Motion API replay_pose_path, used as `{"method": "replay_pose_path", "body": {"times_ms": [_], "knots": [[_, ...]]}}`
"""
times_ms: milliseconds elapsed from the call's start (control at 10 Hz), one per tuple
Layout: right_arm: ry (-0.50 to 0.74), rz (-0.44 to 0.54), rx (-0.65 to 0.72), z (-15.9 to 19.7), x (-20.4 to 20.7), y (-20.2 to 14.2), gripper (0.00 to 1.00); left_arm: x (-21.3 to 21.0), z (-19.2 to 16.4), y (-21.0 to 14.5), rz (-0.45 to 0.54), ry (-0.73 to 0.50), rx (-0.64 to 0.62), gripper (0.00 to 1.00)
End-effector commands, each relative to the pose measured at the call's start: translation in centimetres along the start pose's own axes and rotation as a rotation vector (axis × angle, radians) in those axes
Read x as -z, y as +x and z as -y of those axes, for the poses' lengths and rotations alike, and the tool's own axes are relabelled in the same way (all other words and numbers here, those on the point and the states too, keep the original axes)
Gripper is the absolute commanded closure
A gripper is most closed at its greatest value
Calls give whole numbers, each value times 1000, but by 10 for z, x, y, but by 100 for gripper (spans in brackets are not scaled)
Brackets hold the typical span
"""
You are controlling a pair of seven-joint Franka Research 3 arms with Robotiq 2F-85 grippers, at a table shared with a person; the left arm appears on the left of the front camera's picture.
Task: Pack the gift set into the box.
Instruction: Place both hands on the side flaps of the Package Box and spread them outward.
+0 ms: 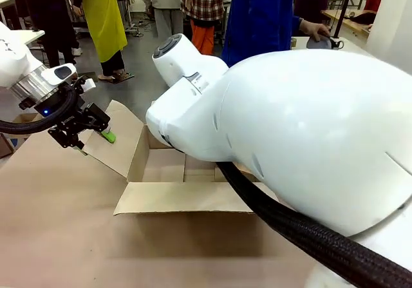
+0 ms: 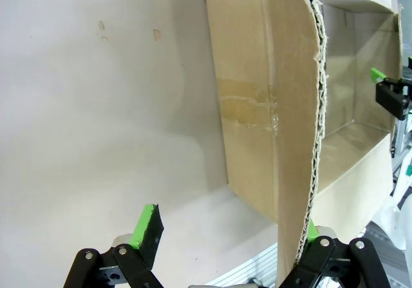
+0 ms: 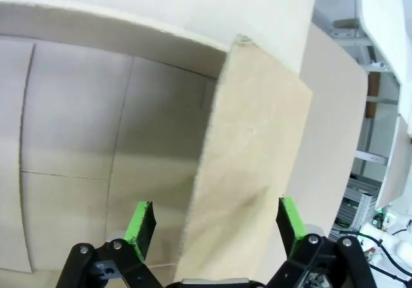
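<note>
Straddling the box's (image 1: pixel 164 165) left flap (image 2: pixel 293 140), the left claw (image 2: pixel 230 233) gapes wide; the right claw (image 3: pixel 215 223), wide too, straddles another flap (image 3: pixel 251 172).

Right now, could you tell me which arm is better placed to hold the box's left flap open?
Left. The left gripper straddles the left flap, jaws open; the right gripper straddles another flap across the box.
</note>
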State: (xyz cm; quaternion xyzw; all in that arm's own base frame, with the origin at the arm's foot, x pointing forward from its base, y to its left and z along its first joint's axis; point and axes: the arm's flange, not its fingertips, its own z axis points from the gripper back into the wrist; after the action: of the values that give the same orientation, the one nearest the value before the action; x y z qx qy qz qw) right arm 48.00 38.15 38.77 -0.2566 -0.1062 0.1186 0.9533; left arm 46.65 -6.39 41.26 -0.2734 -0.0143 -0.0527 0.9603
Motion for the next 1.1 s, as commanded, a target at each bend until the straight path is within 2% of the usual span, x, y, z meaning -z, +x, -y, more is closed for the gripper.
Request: {"method": "replay_pose_path", "body": {"times_ms": [0,300,500,800,1000], "knots": [[14,-11,10,25,-14,-3,0,-2,1,-2,1,12,-6,0],[119,-66,-15,56,-12,-12,0,-2,1,-2,1,12,-6,0],[220,-97,11,103,-15,-17,0,-2,1,-2,1,12,-6,0],[490,-58,-23,168,-21,-18,0,-2,1,-2,1,12,-6,0],[655,-61,-46,194,-8,-17,0,-2,1,-2,1,12,-6,0]]}}
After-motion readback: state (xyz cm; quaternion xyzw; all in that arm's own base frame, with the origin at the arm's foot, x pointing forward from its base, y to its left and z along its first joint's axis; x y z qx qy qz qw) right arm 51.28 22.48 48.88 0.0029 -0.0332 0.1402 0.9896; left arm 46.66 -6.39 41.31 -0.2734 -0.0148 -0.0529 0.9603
